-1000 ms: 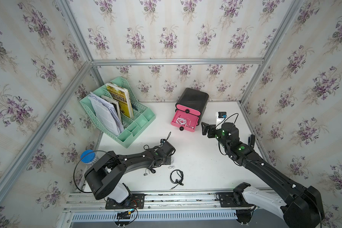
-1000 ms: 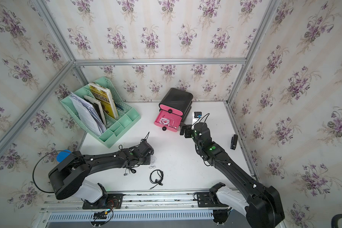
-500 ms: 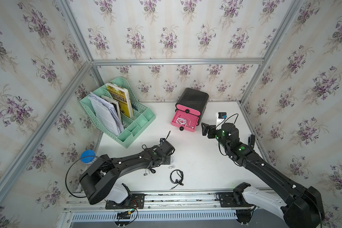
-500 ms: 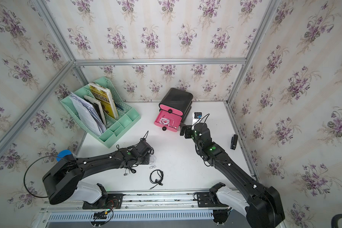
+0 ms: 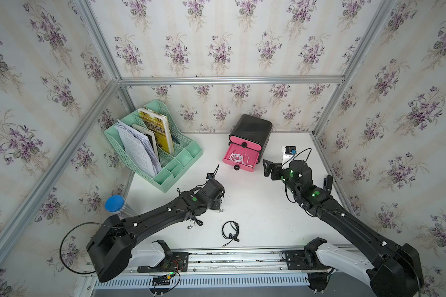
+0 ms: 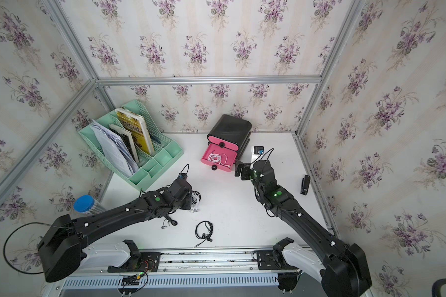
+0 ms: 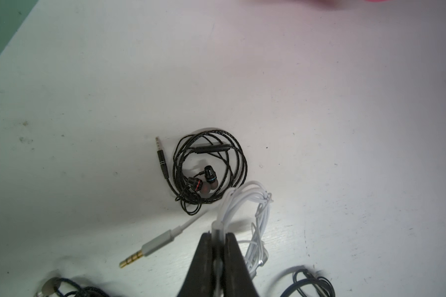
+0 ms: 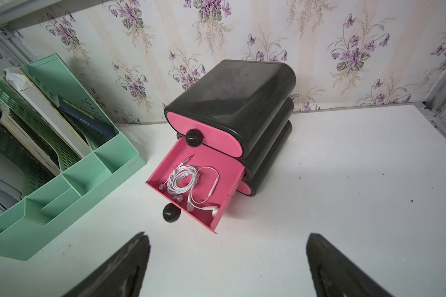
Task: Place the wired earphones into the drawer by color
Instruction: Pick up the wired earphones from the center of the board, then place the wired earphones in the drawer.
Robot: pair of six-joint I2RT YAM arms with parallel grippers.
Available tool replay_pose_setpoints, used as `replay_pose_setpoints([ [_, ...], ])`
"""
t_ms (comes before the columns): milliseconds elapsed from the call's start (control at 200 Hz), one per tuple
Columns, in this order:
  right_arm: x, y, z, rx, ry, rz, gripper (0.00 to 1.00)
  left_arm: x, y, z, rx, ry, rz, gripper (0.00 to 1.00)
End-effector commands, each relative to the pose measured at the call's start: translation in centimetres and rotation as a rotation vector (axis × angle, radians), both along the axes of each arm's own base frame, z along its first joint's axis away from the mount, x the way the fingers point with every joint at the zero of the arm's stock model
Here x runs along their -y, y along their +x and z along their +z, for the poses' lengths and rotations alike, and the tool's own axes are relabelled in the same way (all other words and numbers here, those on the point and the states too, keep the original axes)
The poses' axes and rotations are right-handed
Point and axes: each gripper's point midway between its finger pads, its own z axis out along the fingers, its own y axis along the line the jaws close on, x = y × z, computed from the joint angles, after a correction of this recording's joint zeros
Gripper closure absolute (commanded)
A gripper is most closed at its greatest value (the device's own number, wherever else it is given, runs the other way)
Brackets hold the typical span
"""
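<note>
Earphones with a white cable (image 7: 242,203) are pinched in the left hand (image 7: 218,235), whose two dark fingers are closed tight on a bunch of the coil. Their gold-tipped jack plug (image 7: 150,246) sticks out to one side over the white table (image 7: 345,128); whether it touches the table cannot be told. Just beyond the hand a coiled set of black earphones (image 7: 209,164) lies loose on the table, and bits of more dark cables (image 7: 312,282) show at the edge of the left wrist view. In both top views a black set (image 5: 231,230) lies alone near the table's front edge. The drawer cabinet (image 5: 251,126), black with pink fronts, stands at the back of the table. Its middle drawer (image 8: 214,159) is pulled out and holds a second white set (image 8: 188,180). The right hand (image 8: 227,236) hovers to the right of that drawer, fingers spread wide, holding nothing. A mint-green file rack (image 5: 180,167) with papers and books stands at the back left.
</note>
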Motion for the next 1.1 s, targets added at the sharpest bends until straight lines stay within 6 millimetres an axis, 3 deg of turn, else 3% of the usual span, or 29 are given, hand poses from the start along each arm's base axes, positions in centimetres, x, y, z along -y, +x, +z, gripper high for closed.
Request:
replay_pose_setpoints([
  [0,-0.1,0.1,0.6,0.016,0.019,-0.003,0.01,-0.5,0.6,1.8,0.070,0.038,-0.028,1.00],
  [260,0.0,0.0,0.5,0.018,0.031,-0.004,0.01,0.1,2.3,6.5,0.199,0.054,-0.083,1.00],
  [749,0.7,-0.8,0.8,0.032,0.037,-0.023,0.01,5.1,9.1,12.8,0.315,-0.080,-0.114,1.00],
  [764,0.8,-0.8,0.7,0.030,0.035,-0.025,0.01,5.5,9.5,12.1,0.301,-0.073,-0.116,1.00],
  [929,1.2,-1.1,0.8,0.034,0.031,-0.036,0.01,7.6,12.5,13.1,0.328,-0.130,-0.120,1.00],
  [1094,1.6,-1.5,1.1,0.044,0.030,-0.044,0.01,9.5,15.3,12.8,0.329,-0.177,-0.114,1.00],
])
